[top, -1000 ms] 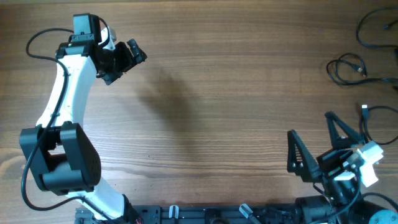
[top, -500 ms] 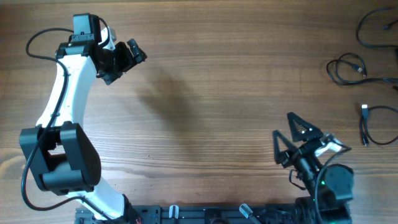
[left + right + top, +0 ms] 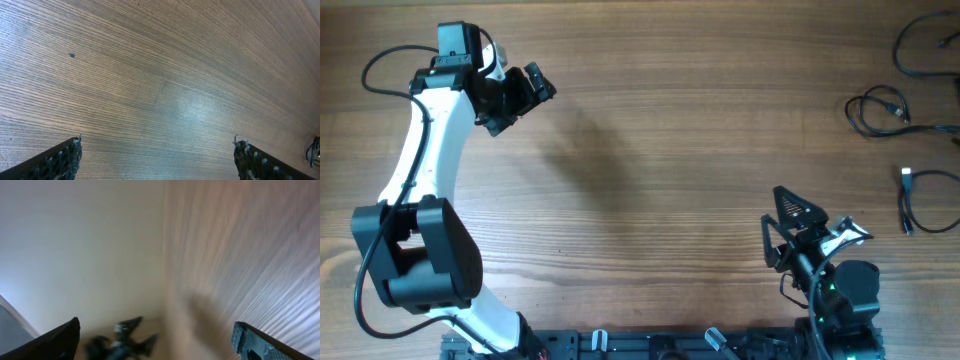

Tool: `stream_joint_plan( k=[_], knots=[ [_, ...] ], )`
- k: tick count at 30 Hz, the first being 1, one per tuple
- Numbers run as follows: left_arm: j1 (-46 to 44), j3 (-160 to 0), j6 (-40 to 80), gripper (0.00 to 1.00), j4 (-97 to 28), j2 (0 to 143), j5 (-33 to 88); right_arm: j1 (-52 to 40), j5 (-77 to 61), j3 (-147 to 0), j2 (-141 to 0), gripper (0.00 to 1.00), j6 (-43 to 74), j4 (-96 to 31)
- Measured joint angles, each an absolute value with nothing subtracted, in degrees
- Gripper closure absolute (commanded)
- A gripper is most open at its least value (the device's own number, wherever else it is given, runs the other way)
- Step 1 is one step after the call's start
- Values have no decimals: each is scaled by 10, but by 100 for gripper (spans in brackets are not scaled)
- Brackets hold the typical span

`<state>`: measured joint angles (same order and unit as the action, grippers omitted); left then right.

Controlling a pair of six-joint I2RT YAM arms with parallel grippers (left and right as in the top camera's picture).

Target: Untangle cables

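Three separate black cables lie at the table's right edge in the overhead view: one loop at the far corner [image 3: 920, 45], one loop [image 3: 878, 110] below it, and one with a white plug end [image 3: 912, 200] nearer the front. My right gripper [image 3: 782, 228] is open and empty at the front right, well left of the cables. Its wrist view is blurred; the jaws [image 3: 155, 340] stand wide apart with nothing between them. My left gripper [image 3: 525, 88] is open and empty at the far left. Its wrist view [image 3: 157, 155] shows bare wood between the jaws.
The wooden table [image 3: 670, 150] fills the overhead view. The left arm's white links and black base [image 3: 415, 250] stand at the front left. A black rail [image 3: 650, 345] runs along the front edge. A bit of cable [image 3: 314, 150] shows at the left wrist view's right edge.
My right arm has swung left, away from the cable with the white plug, and turned its open gripper towards the table's middle. The left arm has not moved.
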<state>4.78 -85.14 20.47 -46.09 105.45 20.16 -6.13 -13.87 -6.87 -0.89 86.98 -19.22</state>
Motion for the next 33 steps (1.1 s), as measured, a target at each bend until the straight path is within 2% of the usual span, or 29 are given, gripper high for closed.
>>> stream_joint_plan(
  k=[7, 8, 9, 12, 17, 21, 22, 25, 28, 30, 33],
  knots=[
    [48, -851, 205, 0, -461, 1054, 202, -61, -102, -69, -9, 0, 348, -192],
    [48, -851, 205, 0, -461, 1054, 202, -61, -98, -69, -9, 0, 201, -192],
    [48, -851, 205, 0, -461, 1054, 202, -62, -85, -68, -9, 0, 140, -183],
    [48, -851, 205, 0, -461, 1054, 202, -61, -33, -68, -9, 0, -144, -104],
    [48, -851, 205, 0, -461, 1054, 201, -61, -43, -68, -8, 0, -485, -37],
    [48, -851, 205, 0, -461, 1054, 202, -61, -100, -68, -8, 0, -973, -54],
    [48, -851, 205, 0, -461, 1054, 201, -61, -109, -67, -8, 0, -1043, -40],
    [48, -851, 204, 0, -461, 1054, 202, -61, -150, -67, -8, 0, -1151, -25],
    [48, -851, 205, 0, -462, 1054, 202, -61, -163, -70, -6, 0, -1191, -153],
    [48, -851, 205, 0, -461, 1054, 202, -61, -168, -65, -7, 0, -1160, -194],
    [48, -851, 205, 0, -461, 1054, 201, -61, -184, -65, -7, 0, -1022, -193]
  ],
)
